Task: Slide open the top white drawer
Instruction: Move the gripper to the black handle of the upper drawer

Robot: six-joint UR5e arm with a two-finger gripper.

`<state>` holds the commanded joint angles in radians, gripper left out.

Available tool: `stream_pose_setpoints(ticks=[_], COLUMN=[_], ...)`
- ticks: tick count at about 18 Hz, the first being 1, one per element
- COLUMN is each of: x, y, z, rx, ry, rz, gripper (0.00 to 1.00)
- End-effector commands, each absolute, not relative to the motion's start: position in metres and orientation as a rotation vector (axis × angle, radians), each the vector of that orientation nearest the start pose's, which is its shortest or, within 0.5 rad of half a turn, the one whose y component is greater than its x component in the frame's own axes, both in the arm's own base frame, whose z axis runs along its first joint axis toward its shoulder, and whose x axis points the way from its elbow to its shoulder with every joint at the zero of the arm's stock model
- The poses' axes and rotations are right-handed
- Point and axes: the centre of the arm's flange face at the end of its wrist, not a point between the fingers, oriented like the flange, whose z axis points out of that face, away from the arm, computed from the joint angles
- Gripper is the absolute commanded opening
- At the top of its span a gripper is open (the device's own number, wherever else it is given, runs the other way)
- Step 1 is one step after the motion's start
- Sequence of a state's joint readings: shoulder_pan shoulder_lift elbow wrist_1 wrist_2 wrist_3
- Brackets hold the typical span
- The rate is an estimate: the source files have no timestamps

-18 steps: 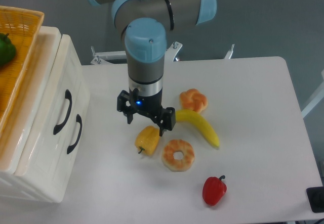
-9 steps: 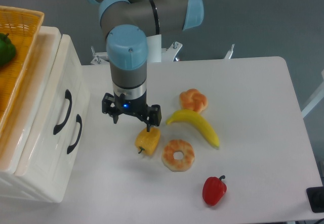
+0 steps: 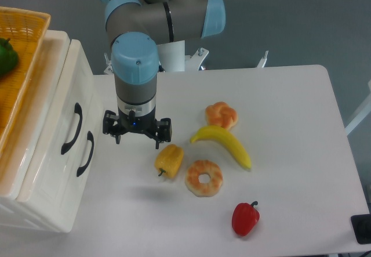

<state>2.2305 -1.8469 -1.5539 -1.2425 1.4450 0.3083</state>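
Glossy cream plastic top white drawer [image 3: 55, 123], curved black handle, shut, far left | gripper [image 3: 137, 136] spread, empty, just right of it

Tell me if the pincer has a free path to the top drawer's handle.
Probably yes: the open pincer hangs right of the top white drawer, with only bare table between it and the black handle.
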Motion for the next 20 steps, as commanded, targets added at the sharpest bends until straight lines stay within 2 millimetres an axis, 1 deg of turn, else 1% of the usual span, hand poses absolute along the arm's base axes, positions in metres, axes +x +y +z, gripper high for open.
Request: stream_pose_setpoints(ticks=[4, 12, 14, 17, 20], x=[-0.253, -0.248, -0.244, -0.232, -0.227], y=[0.569, 0.571, 0.574, 0.578, 0.577], z=[0.386, 0.393, 0.393, 0.394, 0.394], rx=[-2.95, -2.915, -2.905, -2.899, -2.916], ry=[-0.511, -0.487, -0.479, -0.468, -0.468], rz=[-0.146, -0.209, -0.237, -0.274, -0.29], gripper=[1.0, 1.0, 1.0, 1.0, 1.0])
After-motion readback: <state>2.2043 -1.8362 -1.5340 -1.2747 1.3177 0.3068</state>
